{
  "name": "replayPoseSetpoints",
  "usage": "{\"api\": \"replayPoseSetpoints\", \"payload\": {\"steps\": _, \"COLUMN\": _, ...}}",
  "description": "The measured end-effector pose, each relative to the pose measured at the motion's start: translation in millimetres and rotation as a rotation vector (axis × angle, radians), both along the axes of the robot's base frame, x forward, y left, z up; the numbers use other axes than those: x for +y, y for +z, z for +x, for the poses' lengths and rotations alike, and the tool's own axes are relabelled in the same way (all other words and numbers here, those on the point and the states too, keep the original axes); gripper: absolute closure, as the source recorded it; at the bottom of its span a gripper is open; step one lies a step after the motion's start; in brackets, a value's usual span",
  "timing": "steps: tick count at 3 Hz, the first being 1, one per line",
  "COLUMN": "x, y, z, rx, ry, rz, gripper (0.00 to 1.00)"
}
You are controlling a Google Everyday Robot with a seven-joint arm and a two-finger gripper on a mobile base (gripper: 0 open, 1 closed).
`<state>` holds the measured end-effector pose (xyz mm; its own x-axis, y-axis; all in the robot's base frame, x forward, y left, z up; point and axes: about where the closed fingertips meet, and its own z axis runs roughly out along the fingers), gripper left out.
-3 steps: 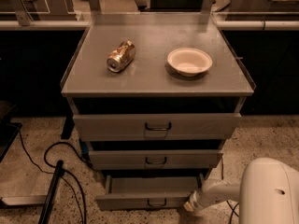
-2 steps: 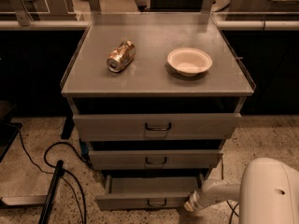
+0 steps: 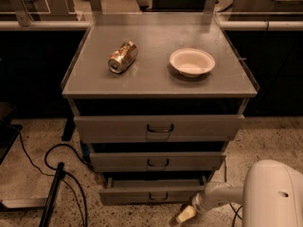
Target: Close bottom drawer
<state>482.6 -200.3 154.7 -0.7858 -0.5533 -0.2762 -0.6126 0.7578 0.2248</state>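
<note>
The bottom drawer (image 3: 147, 195) is the lowest of three grey drawer fronts on the cabinet, with a small dark bracket handle (image 3: 158, 196). It stands pulled out a little, further forward than the middle drawer (image 3: 156, 162) above it, and a dark gap shows along its top. My gripper (image 3: 185, 214) is low at the bottom right, just in front of and below the drawer's right end, at the end of my white arm (image 3: 272, 195).
On the cabinet top (image 3: 94, 84) lie a crushed can (image 3: 122, 57) and a white bowl (image 3: 191, 62). The top drawer (image 3: 158, 127) sits under the top. Black cables (image 3: 61, 174) run over the speckled floor at left. Counters line the back.
The bottom drawer sits a little further in than one second ago. My gripper stays near its right front corner.
</note>
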Motion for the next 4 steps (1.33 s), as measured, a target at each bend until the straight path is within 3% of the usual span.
{"api": "replayPoseSetpoints", "payload": {"steps": 1, "x": 0.0, "y": 0.0, "z": 0.0, "rx": 0.0, "ry": 0.0, "rz": 0.0, "gripper": 0.0}}
{"api": "replayPoseSetpoints", "payload": {"steps": 2, "x": 0.0, "y": 0.0, "z": 0.0, "rx": 0.0, "ry": 0.0, "rz": 0.0, "gripper": 0.18}}
{"api": "replayPoseSetpoints", "payload": {"steps": 4, "x": 0.1, "y": -0.1, "z": -0.1, "rx": 0.0, "ry": 0.0, "rz": 0.0, "gripper": 0.64}}
